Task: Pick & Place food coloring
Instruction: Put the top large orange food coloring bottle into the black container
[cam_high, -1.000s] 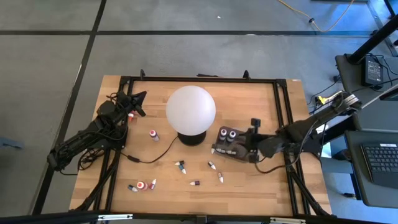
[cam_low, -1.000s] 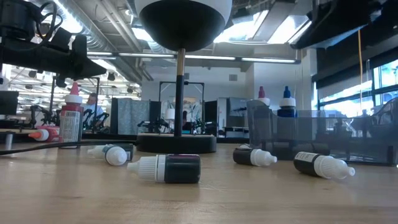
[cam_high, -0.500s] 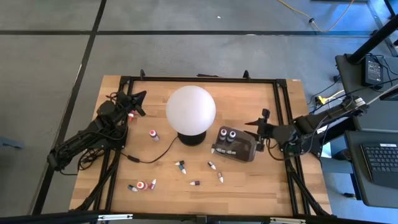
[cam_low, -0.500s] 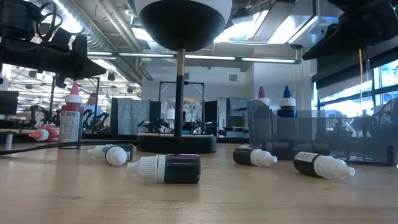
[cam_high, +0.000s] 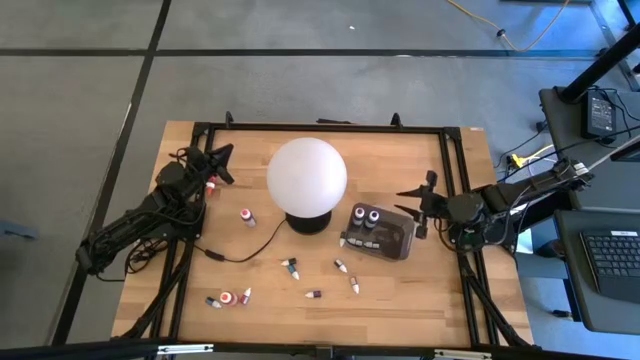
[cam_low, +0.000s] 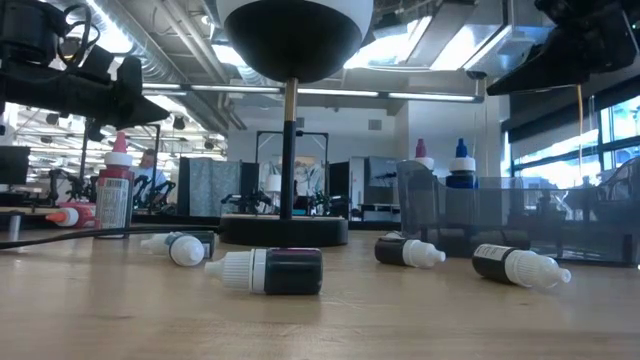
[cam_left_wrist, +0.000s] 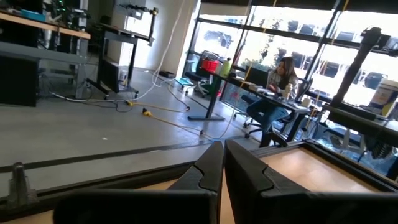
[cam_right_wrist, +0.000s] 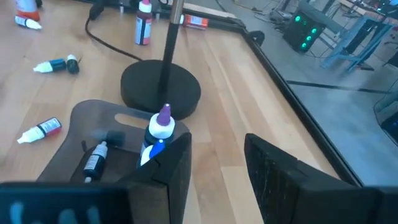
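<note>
- Nearest in the low view, a bottle (cam_low: 268, 271) of food coloring with a white cap lies on its side on the wooden table (cam_high: 400, 300).
- Behind it lie four more on their sides: two (cam_low: 180, 246) to its left, two (cam_low: 408, 251) (cam_low: 518, 265) to its right by the tray.
- From above, loose bottles are scattered across the table's near half: a group of three (cam_high: 228, 299) at the left, a pair and a single one (cam_high: 290, 268) (cam_high: 314, 294) in the middle, two (cam_high: 347, 276) near the tray.
- The dark translucent tray (cam_high: 400, 243) sits just right of the globe lamp (cam_high: 307, 175); two bottles (cam_high: 367, 216) stand upright in it, seen from above.
- One bottle (cam_high: 246, 216) stands alone left of the lamp's base.
- The right gripper (cam_high: 421, 195) hangs beside the tray's right end, its fingers (cam_right_wrist: 171, 168) parted with nothing between them.
- The left gripper (cam_high: 222, 160) sits at the far left of the table, fingers (cam_left_wrist: 208, 171) pressed together, empty, next to a red bottle (cam_high: 211, 185).
- Beyond the table, a person (cam_left_wrist: 273, 93) sits at a desk.
</note>
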